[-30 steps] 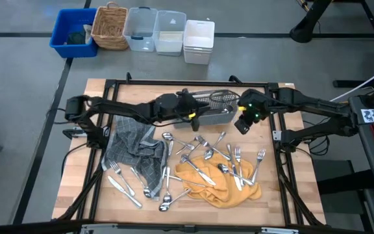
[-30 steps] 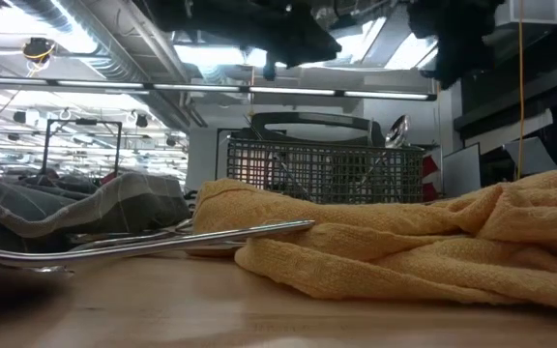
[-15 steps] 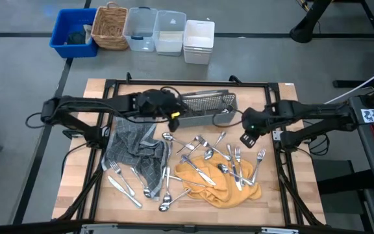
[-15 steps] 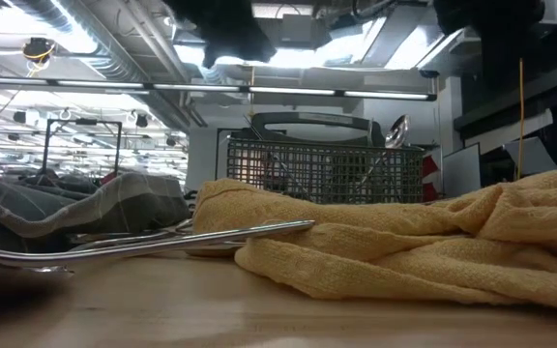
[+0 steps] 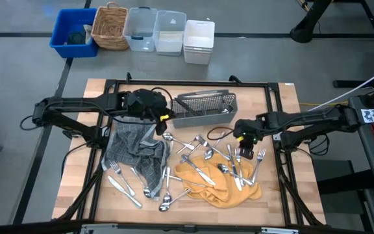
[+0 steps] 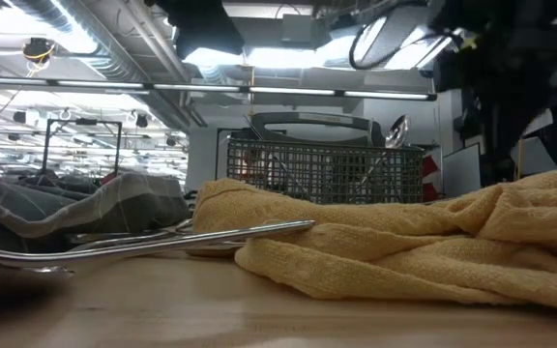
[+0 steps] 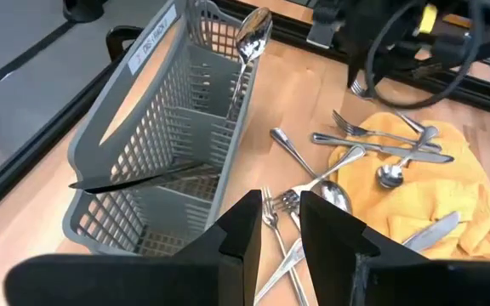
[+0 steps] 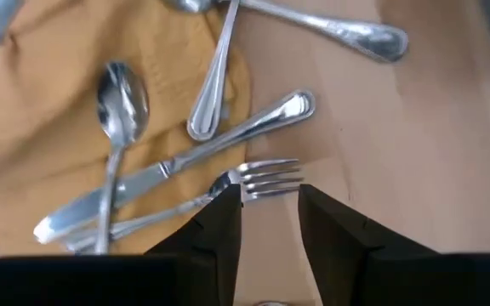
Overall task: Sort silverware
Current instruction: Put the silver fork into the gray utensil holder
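Note:
Silverware lies scattered: forks, spoons and knives (image 5: 200, 159) on the wood and on a yellow cloth (image 5: 216, 188), more (image 5: 125, 182) near the front left. A grey mesh caddy (image 5: 203, 107) at the far middle holds a spoon (image 7: 253, 34), standing against its wall, and a knife (image 7: 143, 174). My left gripper (image 5: 164, 117) (image 7: 286, 225) hovers open off the caddy's left end, nothing between its fingers. My right gripper (image 5: 242, 153) (image 8: 270, 223) is open, pointing steeply down over a fork (image 8: 266, 177) whose tines lie on the wood by the cloth's right part.
A grey checked cloth (image 5: 135, 149) lies left of the middle, under my left arm. Black frame rails (image 5: 278, 140) run along the table's sides. Bins and a wicker basket (image 5: 135, 29) stand on the floor beyond the far edge.
My left gripper has drawn back from above the caddy toward the table's left and tipped up to a flatter slant. My right gripper has come from beside the caddy's right end toward the near edge and down over the forks by the yellow cloth, rolling as it went.

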`<act>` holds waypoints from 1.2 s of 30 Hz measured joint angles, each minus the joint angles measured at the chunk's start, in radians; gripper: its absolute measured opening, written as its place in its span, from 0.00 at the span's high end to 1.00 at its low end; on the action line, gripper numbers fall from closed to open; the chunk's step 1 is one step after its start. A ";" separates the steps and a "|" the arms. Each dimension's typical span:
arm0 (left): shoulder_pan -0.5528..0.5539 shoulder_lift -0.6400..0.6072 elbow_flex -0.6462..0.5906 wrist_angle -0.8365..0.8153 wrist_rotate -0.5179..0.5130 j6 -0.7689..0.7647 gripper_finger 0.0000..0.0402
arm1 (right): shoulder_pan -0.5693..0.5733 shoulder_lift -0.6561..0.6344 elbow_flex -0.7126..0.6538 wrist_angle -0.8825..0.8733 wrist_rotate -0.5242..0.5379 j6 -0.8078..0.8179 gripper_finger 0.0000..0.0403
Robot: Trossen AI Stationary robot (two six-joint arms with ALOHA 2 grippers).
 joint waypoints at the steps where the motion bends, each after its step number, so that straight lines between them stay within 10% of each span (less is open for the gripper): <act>1: -0.003 0.000 0.000 0.000 0.000 -0.002 0.82 | -0.009 0.000 -0.020 0.016 -0.004 -0.015 0.70; 36: -0.028 0.000 0.000 0.001 0.000 -0.025 0.82 | -0.147 0.001 -0.323 0.337 -0.157 -0.149 0.71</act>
